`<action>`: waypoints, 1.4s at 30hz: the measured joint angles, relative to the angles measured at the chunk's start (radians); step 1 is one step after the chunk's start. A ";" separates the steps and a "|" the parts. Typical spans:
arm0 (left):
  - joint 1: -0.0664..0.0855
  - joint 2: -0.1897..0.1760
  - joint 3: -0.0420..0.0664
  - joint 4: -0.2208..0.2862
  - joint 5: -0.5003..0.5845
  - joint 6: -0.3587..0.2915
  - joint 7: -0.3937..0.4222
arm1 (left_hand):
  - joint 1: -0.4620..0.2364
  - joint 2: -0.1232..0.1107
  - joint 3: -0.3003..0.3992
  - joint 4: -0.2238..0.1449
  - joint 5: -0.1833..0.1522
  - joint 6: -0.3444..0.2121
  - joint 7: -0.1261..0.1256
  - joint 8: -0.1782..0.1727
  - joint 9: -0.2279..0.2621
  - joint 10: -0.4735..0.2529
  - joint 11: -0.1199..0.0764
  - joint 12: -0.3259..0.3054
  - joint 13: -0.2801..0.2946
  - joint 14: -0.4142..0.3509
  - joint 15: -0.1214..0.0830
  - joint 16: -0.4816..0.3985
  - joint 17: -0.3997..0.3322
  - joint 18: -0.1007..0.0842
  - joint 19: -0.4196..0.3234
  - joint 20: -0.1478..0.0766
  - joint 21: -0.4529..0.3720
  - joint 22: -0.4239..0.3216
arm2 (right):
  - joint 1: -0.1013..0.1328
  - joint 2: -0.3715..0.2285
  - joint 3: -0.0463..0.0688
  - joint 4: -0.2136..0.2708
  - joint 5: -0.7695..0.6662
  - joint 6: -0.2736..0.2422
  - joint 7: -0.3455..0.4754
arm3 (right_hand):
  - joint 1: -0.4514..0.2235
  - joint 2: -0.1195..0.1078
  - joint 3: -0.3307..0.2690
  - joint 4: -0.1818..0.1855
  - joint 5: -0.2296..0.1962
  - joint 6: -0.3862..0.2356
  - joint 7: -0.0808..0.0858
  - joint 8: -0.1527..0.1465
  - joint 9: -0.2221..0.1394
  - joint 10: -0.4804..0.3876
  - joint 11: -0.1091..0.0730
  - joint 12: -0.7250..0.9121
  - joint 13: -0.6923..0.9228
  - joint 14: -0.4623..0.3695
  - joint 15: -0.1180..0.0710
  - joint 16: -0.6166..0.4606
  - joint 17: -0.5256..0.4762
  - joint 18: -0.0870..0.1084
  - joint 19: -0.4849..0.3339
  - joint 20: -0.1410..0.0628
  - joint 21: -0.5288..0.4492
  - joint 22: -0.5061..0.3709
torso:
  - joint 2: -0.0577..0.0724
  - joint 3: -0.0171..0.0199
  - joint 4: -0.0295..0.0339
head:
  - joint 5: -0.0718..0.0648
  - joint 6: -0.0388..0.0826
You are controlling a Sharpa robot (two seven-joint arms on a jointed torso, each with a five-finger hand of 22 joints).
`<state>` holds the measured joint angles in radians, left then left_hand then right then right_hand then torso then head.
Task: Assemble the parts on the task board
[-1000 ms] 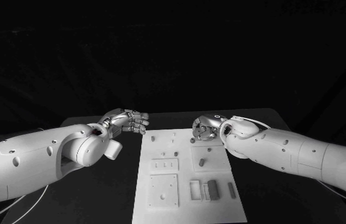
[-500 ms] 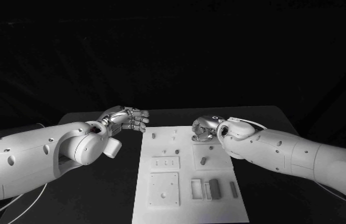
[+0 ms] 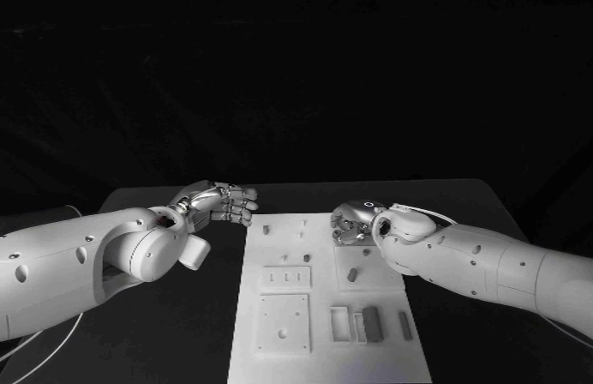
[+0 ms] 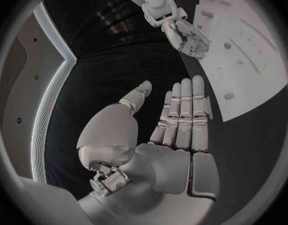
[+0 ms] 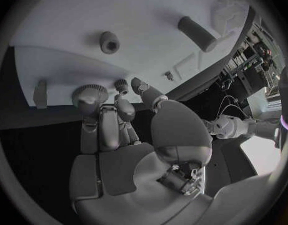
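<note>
Right hand (image 3: pixel 350 223) edged inward over task board (image 3: pixel 324 315); black table (image 3: pixel 173 333).

The task board (image 3: pixel 324 315) lies in the middle of the table (image 3: pixel 470 197). The left hand (image 3: pixel 218 204) hangs beside the board's far left corner; the right hand (image 3: pixel 352 223) is over its far right corner. Several parts (image 3: pixel 367 323) lie near its near right corner.

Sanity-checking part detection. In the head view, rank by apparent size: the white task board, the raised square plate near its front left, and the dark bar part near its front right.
1. White task board: largest by far.
2. Raised square plate.
3. Dark bar part: smallest, narrow.
All three lie on one plane at similar depth, so the ranking is safe.
</note>
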<state>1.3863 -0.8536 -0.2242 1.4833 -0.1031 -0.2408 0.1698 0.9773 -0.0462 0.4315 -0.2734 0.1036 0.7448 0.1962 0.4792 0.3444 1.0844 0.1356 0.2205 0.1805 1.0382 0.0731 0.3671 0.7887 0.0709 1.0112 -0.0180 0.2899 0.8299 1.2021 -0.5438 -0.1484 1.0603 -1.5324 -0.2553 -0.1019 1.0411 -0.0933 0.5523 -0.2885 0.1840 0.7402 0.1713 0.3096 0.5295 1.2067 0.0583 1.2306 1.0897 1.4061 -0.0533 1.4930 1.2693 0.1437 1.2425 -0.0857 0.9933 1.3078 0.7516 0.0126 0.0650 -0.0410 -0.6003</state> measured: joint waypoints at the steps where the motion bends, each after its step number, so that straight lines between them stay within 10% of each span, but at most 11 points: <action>1: 0.000 0.000 0.000 0.000 0.000 0.000 0.000 | 0.000 0.000 0.000 0.000 0.000 0.000 0.000 0.000 0.000 0.000 0.000 0.000 0.000 0.000 0.000 0.000 0.000 0.000 0.000 0.000 0.000 0.000 | 0.000 0.000 0.000 -0.001 0.000 0.000 0.000 | 0.000 0.000 0.000 0.000 0.000 0.000 0.000 0.000 0.000 0.000 0.000 0.000 0.000 0.000 0.000 0.000 0.000 0.000 0.000 0.000 0.000 0.000 | 0.001 0.0001 0.0003 | 0.000 0.001; 42: 0.000 -0.002 0.000 -0.006 0.000 0.000 -0.003 | 0.000 0.000 0.000 0.000 0.000 0.000 0.000 0.000 0.003 0.000 0.000 0.000 0.002 0.000 0.000 -0.004 0.005 0.000 0.000 0.000 0.000 0.001 | 0.002 -0.012 0.005 0.008 -0.026 -0.033 -0.001 | 0.031 0.028 0.010 -0.004 0.006 0.065 -0.017 0.003 -0.006 0.016 -0.016 0.009 -0.012 0.003 -0.004 0.004 -0.008 0.000 -0.001 0.000 0.000 0.000 | 0.025 0.0076 0.0031 | 0.002 0.007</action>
<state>1.3863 -0.8557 -0.2242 1.4768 -0.1027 -0.2408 0.1671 0.9775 -0.0460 0.4315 -0.2734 0.1036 0.7448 0.1962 0.4792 0.3470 1.0845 0.1354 0.2205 0.1829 1.0381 0.0730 0.3633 0.7942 0.0713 1.0113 -0.0177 0.2899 0.8304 1.2041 -0.5561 -0.1432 1.0687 -1.5588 -0.2881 -0.1024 1.0717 -0.0657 0.5619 -0.2925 0.1897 0.8054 0.1544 0.3126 0.5231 1.2224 0.0427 1.2394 1.0782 1.4096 -0.0570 1.4967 1.2615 0.1435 1.2415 -0.0855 0.9933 1.3077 0.7761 0.0201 0.0681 -0.0389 -0.5933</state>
